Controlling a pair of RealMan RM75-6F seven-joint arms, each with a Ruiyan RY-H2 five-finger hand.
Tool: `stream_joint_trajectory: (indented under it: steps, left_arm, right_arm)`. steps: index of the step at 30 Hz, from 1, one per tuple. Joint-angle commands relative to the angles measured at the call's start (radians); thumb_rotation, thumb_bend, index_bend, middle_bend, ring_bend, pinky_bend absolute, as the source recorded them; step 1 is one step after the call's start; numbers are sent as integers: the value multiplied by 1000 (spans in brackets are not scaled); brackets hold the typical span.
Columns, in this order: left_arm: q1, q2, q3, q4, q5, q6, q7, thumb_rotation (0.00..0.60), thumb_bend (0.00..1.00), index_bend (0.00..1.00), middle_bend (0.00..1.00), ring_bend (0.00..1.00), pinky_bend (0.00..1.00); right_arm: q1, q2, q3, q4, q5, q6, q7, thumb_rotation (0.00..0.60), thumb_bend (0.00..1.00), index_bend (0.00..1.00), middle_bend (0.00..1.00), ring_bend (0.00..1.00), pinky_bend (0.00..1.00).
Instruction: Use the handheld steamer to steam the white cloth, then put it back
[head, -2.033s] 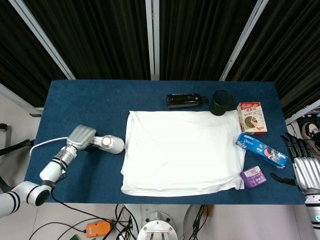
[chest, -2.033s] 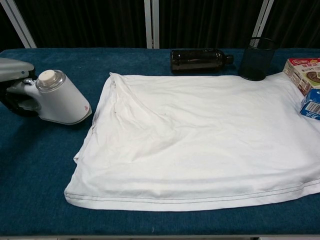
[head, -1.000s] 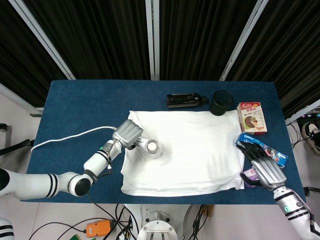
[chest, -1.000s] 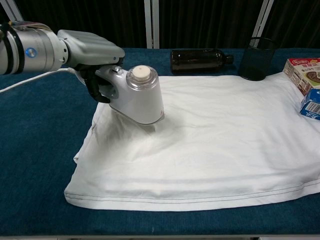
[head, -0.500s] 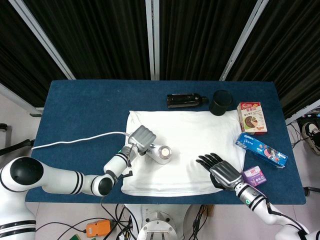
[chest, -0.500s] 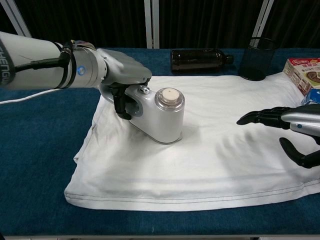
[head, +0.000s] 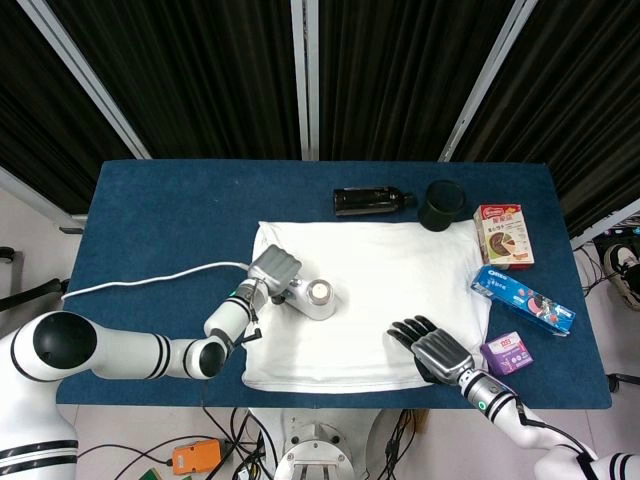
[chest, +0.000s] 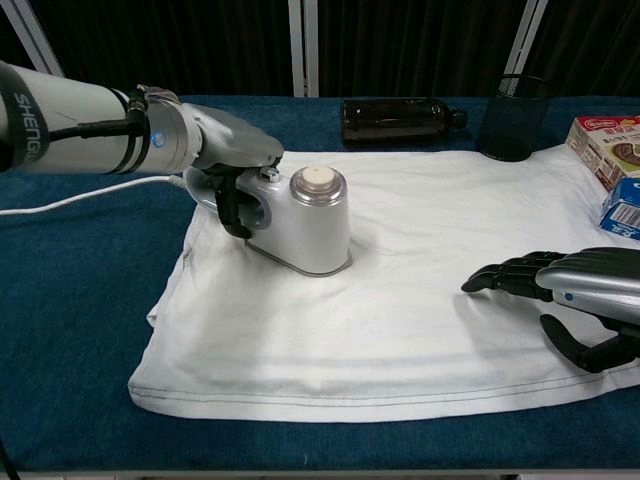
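2 hands are on the job: my left hand (chest: 232, 165) grips the steamer (chest: 305, 225) standing on the cloth's (chest: 420, 270) left part, my right hand (chest: 565, 295) hovers open over its right edge, so I judge steaming underway, next sweeping leftward.

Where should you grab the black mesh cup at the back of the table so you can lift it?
Probably around its round side wall, coming in from the front. The black mesh cup stands upright with its mouth open at the top, so the wall gives an even curve to wrap. The dark bottle lies to its left and the red snack box to its right, leaving the front most open.
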Motion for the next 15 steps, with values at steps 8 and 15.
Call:
stream_joint_trajectory:
  steps: [8, 15]
  left_arm:
    - [38, 73, 16, 8, -61, 27, -62, 529, 738, 917, 882, 777, 665]
    - [83, 137, -35, -84, 33, -1, -186, 512, 733, 917, 882, 777, 665]
  right_arm:
    - [16, -17, -10, 2, 20, 3, -23, 600, 1000, 9, 100, 12, 83]
    - [23, -20, -13, 7, 26, 12, -14, 600, 1000, 9, 100, 12, 83]
